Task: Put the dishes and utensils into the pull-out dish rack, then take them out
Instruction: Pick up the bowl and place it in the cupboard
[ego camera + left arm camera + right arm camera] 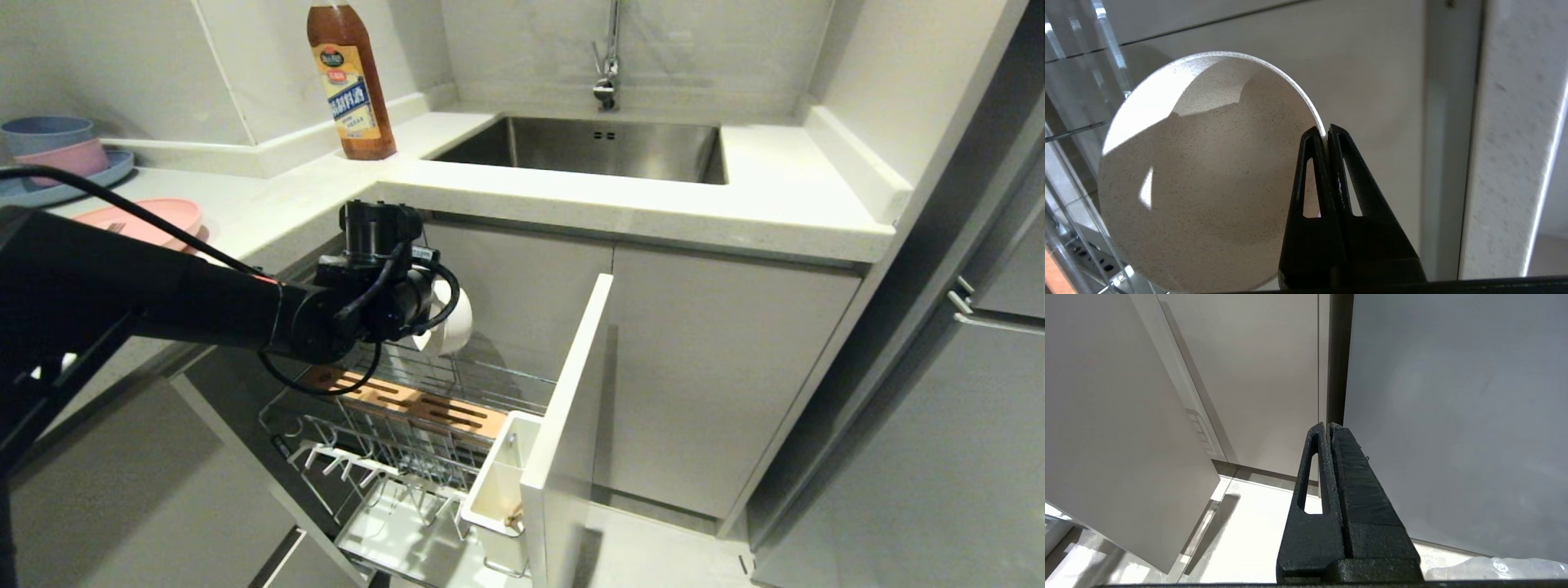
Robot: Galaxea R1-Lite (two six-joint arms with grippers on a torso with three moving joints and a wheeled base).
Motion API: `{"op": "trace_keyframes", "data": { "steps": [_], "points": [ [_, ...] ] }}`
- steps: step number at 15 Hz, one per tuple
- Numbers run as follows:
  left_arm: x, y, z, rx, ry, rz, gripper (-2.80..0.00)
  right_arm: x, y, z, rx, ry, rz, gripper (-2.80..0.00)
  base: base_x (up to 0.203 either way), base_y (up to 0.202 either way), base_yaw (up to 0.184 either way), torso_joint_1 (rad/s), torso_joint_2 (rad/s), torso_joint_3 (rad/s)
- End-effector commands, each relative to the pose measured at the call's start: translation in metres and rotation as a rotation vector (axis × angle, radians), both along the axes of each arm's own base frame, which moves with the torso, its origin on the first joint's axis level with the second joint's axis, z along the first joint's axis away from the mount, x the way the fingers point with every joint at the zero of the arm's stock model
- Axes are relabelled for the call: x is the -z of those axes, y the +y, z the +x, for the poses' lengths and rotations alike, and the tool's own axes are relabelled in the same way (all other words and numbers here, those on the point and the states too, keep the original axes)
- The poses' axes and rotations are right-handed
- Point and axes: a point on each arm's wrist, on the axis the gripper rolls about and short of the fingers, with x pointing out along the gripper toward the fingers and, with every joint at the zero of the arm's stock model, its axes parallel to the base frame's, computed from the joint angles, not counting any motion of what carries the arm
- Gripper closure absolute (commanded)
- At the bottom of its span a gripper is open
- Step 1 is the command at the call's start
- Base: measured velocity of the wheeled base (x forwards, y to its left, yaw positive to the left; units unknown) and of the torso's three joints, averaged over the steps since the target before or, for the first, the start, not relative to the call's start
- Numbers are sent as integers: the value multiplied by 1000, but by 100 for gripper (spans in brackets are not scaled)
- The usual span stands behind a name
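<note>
My left gripper (pixel 1327 130) is shut on the rim of the cream-white bowl (pixel 1208 171), holding it on edge. In the head view the bowl (pixel 455 322) hangs beyond the left wrist, above the back of the pull-out dish rack (pixel 408 457). The rack stands pulled out, with a wooden block (pixel 408 402), a white utensil cup (pixel 498 482) and a white front panel (pixel 571 408). The pink plate (pixel 151 219) lies on the counter at the left. Something thin rests on the plate's left edge; I cannot tell if it is a utensil. My right gripper (pixel 1329 425) is shut and empty, down by cabinet fronts.
A brown sauce bottle (pixel 351 82) stands on the counter corner beside the steel sink (pixel 588 147). Blue and pink bowls on a blue plate (pixel 57 159) sit at the far left. The counter edge (pixel 571 208) overhangs the rack.
</note>
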Motion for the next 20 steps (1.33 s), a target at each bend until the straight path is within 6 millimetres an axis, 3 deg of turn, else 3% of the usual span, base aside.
{"op": "trace_keyframes", "data": {
  "steps": [1, 7, 12, 15, 20],
  "points": [
    [3, 2, -1, -13, 8, -12, 0, 1, 0, 0, 0, 2, 0, 0, 0, 0, 0, 0, 0, 0],
    [22, 12, -1, -63, 60, -86, 0, 1, 0, 0, 0, 2, 0, 0, 0, 0, 0, 0, 0, 0],
    [33, 12, 0, -60, -95, -154, 0, 1, 0, 0, 0, 2, 0, 0, 0, 0, 0, 0, 0, 0],
    [46, 12, 1, -61, -85, -156, 0, 0, 0, 0, 0, 2, 0, 0, 0, 0, 0, 0, 0, 0],
    [49, 12, 1, -80, -122, -193, 0, 0, 0, 0, 1, 2, 0, 0, 0, 0, 0, 0, 0, 0]
  ]
}}
